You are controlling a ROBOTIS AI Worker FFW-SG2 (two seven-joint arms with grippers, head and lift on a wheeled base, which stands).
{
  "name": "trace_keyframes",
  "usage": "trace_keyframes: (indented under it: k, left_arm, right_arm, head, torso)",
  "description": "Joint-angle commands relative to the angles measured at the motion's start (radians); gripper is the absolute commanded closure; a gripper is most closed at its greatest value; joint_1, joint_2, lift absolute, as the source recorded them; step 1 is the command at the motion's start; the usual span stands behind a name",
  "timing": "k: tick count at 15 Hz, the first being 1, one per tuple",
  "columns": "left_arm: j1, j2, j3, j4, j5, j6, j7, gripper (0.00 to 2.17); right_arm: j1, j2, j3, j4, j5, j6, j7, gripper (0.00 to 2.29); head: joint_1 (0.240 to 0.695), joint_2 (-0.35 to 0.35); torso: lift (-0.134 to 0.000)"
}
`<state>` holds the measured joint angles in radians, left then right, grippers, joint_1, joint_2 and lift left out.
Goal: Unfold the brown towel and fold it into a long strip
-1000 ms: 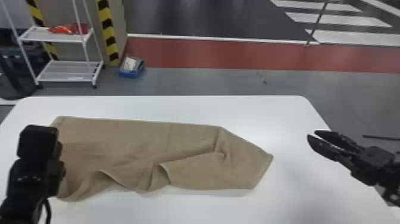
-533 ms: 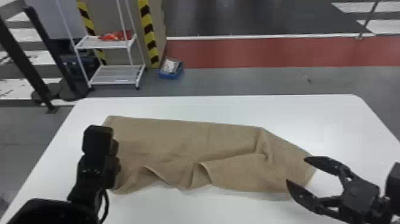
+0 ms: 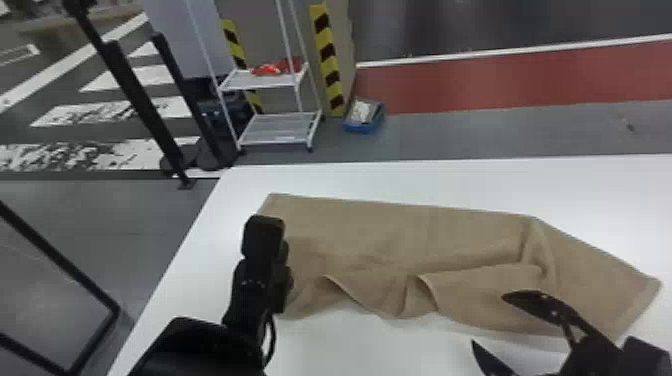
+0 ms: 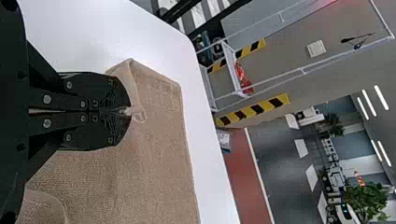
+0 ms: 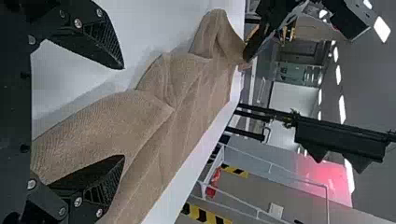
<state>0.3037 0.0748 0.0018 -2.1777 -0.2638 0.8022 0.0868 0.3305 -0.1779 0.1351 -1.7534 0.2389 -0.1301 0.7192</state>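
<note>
In the head view I see the brown towel (image 3: pixel 410 230) on the white table (image 3: pixel 320 345), from the middle of the frame to the lower right. Its far edge is quite straight, but its near edge is wavy, with small folds which stand up a little. At the right, the cloth becomes a slanting end with a soft crease before it. My left gripper (image 3: pixel 262 237) is at the towel's left end, and my right gripper (image 3: pixel 489 319) is in the lower right, with its fingers parted. A white rack (image 3: pixel 280 130) stands in the upper left part.

In the left wrist view, my left gripper (image 4: pixel 130 111) is closed and pinches a small bit of the towel near one corner. Here the weave looks fine, and a hem follows the edge.

In the right wrist view, my right gripper (image 5: pixel 123 112) is released, its two fingers wide apart. One finger overlaps the towel in this view; I cannot tell if it touches. The cloth goes away in long, uneven ridges, and its far end is lifted into a peak.
</note>
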Motion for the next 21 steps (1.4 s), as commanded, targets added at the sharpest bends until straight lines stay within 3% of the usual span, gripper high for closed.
trace_keyframes:
  k: [1, 4, 5, 7, 9, 13, 16, 19, 20, 21]
  left_arm:
    - [-0.001, 0.000, 0.012, 0.019, 0.003, -0.017, -0.009, 1.62]
    - [-0.006, 0.003, 0.030, 0.044, 0.012, -0.039, -0.012, 1.62]
    - [-0.006, 0.006, 0.037, 0.046, 0.018, -0.045, -0.012, 1.62]
    - [-0.005, 0.008, 0.040, 0.049, 0.018, -0.054, -0.012, 1.62]
    - [-0.005, 0.008, 0.040, 0.047, 0.017, -0.054, -0.012, 1.62]
    - [-0.003, 0.005, 0.038, 0.038, 0.012, -0.051, -0.012, 1.62]
    - [0.000, 0.003, 0.030, 0.024, 0.009, -0.045, -0.012, 1.62]
    - [0.003, 0.006, 0.029, 0.016, 0.005, -0.039, -0.027, 1.62]
    - [0.002, 0.008, 0.029, 0.016, 0.005, -0.039, -0.039, 1.62]
    - [-0.005, 0.010, 0.029, 0.021, 0.005, -0.039, -0.047, 1.62]
  right_arm:
    - [-0.053, 0.012, 0.070, 0.057, 0.033, 0.031, -0.015, 0.28]
    - [-0.113, 0.034, 0.118, 0.091, 0.059, 0.194, -0.017, 0.36]
    - [-0.117, 0.040, 0.123, 0.084, 0.059, 0.246, -0.017, 0.57]
    - [-0.117, 0.038, 0.113, 0.040, 0.045, 0.280, -0.017, 1.37]
    - [-0.107, 0.034, 0.067, -0.024, -0.004, 0.317, 0.005, 1.69]
    - [-0.116, 0.028, -0.117, -0.195, -0.158, 0.559, 0.174, 1.69]
    - [-0.163, 0.028, -0.270, -0.299, -0.236, 0.789, 0.299, 1.69]
    - [-0.258, 0.026, -0.476, -0.288, -0.368, 0.949, 0.318, 1.68]
    - [-0.303, 0.015, -0.519, -0.258, -0.374, 1.010, 0.327, 1.68]
    - [-0.387, -0.022, -0.525, -0.186, -0.363, 1.096, 0.345, 1.67]
  head:
    - [0.695, 0.326]
    - [0.695, 0.350]
    - [0.695, 0.350]
    - [0.695, 0.350]
    - [0.695, 0.350]
    - [0.695, 0.345]
    - [0.695, 0.281]
    - [0.695, 0.225]
    - [0.695, 0.174]
    - [0.695, 0.143]
  torso:
    - [-0.121]
    - [-0.121]
    - [-0.121]
    - [-0.121]
    - [-0.121]
    - [-0.121]
    - [-0.121]
    - [-0.121]
    - [-0.121]
    - [-0.121]
